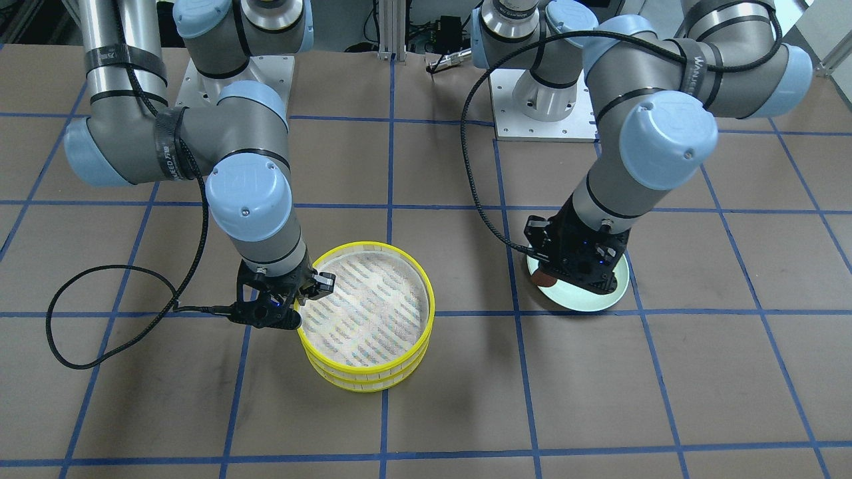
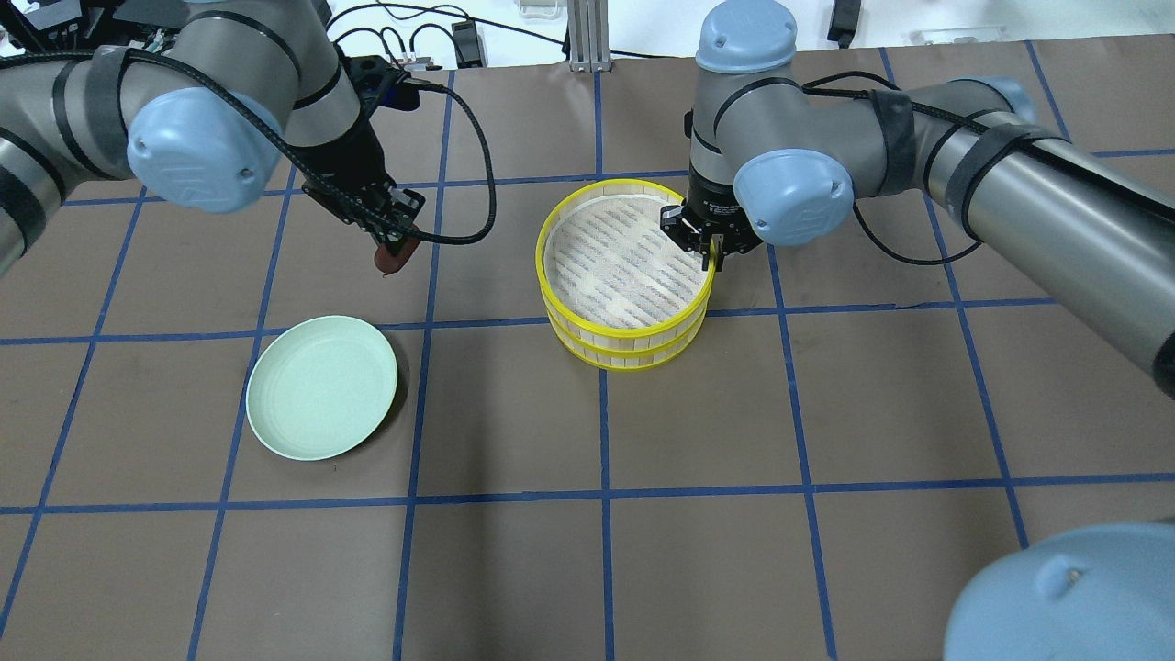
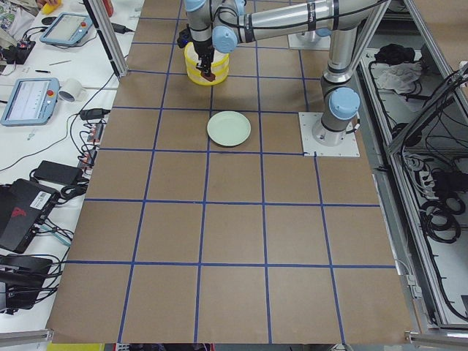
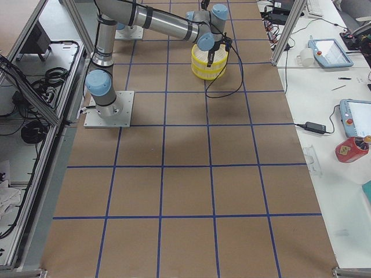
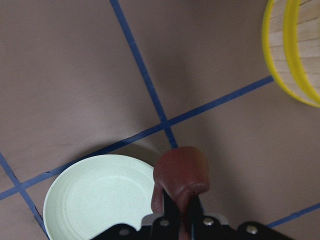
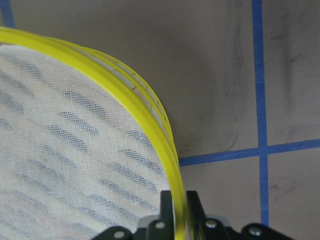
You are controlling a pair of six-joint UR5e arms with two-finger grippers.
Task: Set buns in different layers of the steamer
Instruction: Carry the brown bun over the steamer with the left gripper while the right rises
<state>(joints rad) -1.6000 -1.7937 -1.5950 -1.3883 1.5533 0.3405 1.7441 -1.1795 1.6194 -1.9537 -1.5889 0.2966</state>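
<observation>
Now, on the table (image 2: 826, 413) we see the two-tier steamer (image 2: 624, 340) near the middle, our right gripper (image 2: 711, 257) pinched onto its top yellow rim, one finger inside and one outside. Off to its side lies the green plate (image 2: 321, 399). Near that, raised off the table, our left gripper (image 2: 393, 240) is clamped on the dark brown bun (image 2: 390, 261).

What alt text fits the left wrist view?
The left gripper holds a brown bun above the table, with a green plate at lower left. Part of the yellow-rimmed steamer shows at top right.
</observation>
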